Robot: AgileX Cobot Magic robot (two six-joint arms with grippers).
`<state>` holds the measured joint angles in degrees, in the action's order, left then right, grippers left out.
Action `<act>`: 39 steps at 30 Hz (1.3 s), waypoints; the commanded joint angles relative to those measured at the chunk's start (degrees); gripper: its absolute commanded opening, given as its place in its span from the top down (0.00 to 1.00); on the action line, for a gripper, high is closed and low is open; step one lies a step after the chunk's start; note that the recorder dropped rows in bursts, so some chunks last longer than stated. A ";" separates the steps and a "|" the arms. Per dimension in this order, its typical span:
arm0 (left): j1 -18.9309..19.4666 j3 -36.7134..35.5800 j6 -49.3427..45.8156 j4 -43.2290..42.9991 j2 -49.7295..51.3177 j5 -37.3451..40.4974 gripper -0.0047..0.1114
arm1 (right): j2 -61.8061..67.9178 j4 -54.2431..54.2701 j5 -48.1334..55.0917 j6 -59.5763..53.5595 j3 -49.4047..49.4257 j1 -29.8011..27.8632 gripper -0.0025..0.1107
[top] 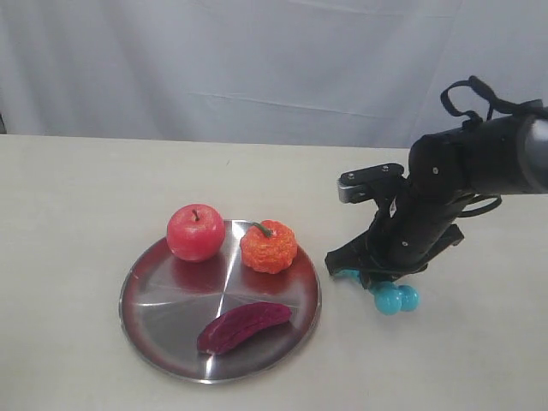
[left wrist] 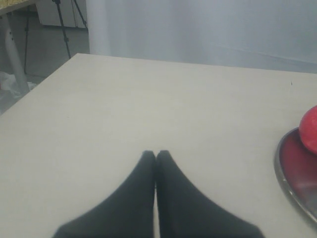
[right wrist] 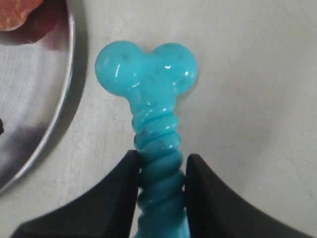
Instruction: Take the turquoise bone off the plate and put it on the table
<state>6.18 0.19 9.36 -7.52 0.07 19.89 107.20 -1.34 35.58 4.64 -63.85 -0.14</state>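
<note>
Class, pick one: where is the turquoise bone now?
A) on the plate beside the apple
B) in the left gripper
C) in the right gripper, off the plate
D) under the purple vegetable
C: the right gripper clamps the ribbed middle of the turquoise bone, which sits outside the plate.

The turquoise ribbed rubber bone (top: pixel 396 299) is held by its middle between the jaws of the right gripper (right wrist: pixel 161 159), over the pale beige matte table (top: pixel 86 197). The round stainless-steel plate (top: pixel 145 317) is set just left of the gripper. On it, an orange toy pumpkin (top: pixel 269 247) is placed nearest the gripper, a red toy apple (top: pixel 195 231) beyond it, and a dark purple oblong vegetable (top: pixel 244 325) in front of both.
</note>
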 commanded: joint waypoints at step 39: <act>-0.39 -0.19 0.04 -0.02 -0.07 -0.17 0.96 | -32.62 5.26 -0.41 -0.94 -0.09 1.12 0.98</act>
<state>6.18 0.19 9.36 -7.52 0.07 19.89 77.35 2.75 33.87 4.17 -63.81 1.03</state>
